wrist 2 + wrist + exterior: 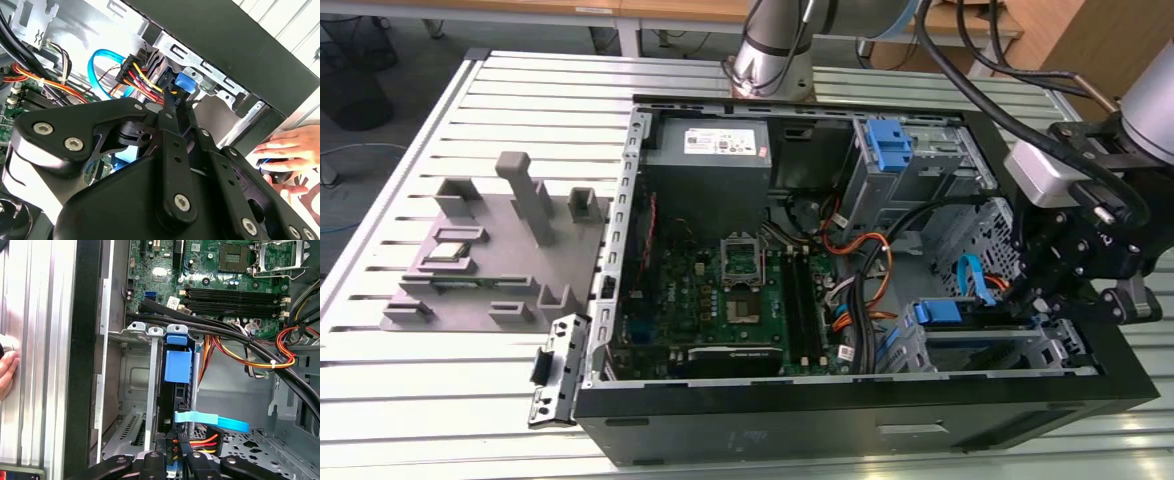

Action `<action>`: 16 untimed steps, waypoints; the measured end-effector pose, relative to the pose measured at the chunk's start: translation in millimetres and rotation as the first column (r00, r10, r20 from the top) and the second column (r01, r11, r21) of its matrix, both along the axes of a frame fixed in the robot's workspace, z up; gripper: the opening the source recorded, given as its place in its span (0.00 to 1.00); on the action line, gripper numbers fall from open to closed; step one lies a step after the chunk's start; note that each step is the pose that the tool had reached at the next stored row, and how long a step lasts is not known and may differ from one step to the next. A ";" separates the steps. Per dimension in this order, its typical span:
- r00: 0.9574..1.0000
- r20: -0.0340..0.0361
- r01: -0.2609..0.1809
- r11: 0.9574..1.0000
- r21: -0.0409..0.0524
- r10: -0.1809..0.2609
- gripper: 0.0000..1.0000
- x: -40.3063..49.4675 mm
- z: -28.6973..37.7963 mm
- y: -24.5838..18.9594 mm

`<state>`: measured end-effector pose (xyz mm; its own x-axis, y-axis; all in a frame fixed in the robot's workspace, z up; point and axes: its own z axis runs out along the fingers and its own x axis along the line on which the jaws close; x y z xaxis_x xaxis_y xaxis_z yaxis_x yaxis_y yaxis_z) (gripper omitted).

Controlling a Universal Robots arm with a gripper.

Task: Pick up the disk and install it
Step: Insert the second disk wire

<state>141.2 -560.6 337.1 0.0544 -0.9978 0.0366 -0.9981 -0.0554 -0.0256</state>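
The desktop computer case (854,420) lay on its side on the slatted table (440,400) with its panel off, so the drive bays at the lower right of the exterior view could be reached from above. The gripper (1051,300) hung over that corner, reaching down into the metal drive cage (135,380).

The disk (175,385) stood on edge in one of the cage's slots, between the upright steel dividers. It looked pushed well in, with only its blue end tab above the cage rim, so I judged the installing to be far along. The gripper's tips were right at the disk's other end. There a flat light-blue data cable (215,420) and a power plug (200,442) with red, yellow and black wires crowded the space. Whether the gripper had hold of the disk or merely stood against it could not be told.

A person's hand (287,150) rested on the table just outside the case wall, well away from the cage.

Of the disk itself, a dark narrow edge and the bright blue plastic rail and tab were visible. Its broad face was hidden by the cage.
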 end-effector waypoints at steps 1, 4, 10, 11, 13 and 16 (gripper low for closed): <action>1.000 0.000 0.000 1.000 0.000 0.000 0.24 0.0 0.0 0.0; 1.000 0.000 0.000 1.000 -0.002 0.000 0.24 0.0 0.1 0.1; 1.000 0.000 0.000 1.000 -0.002 0.000 0.31 0.0 0.0 0.1; 1.000 0.000 0.000 1.000 -0.002 0.000 0.37 0.0 0.0 0.1; 1.000 0.000 0.000 1.000 -0.004 0.000 0.37 0.0 0.0 0.7; 1.000 0.000 -0.001 1.000 -0.004 0.001 0.37 0.0 -0.5 3.2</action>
